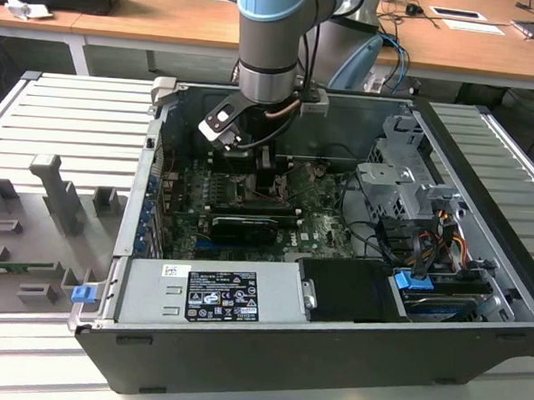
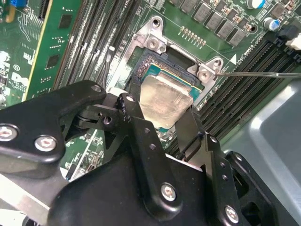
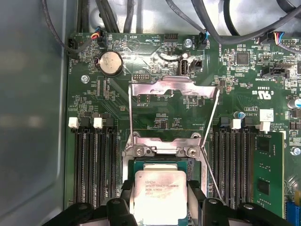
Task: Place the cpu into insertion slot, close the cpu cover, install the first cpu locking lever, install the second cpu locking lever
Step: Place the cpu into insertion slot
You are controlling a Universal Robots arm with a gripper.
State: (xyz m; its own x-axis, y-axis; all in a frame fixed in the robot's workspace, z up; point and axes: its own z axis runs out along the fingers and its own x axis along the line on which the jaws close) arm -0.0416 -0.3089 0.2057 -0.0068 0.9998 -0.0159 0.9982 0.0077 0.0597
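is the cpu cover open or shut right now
Open. In the first wrist view the cpu cover stands swung back from the insertion slot, leaving the cpu exposed.

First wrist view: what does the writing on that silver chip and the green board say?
cpu: several printed lines, too small to read.
green circuit board: white lettering and marks, too small to read.
white sticker on the board: blurred, unreadable.

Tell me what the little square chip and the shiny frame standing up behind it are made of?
The cpu seems to be topped with metal: a dull silver-beige face with a soft, brushed-looking sheen. The cpu cover, standing open, looks like thin bare steel or a similar metal: bright, silvery, with glints and bent edges. The exact alloy can't be told by eye.
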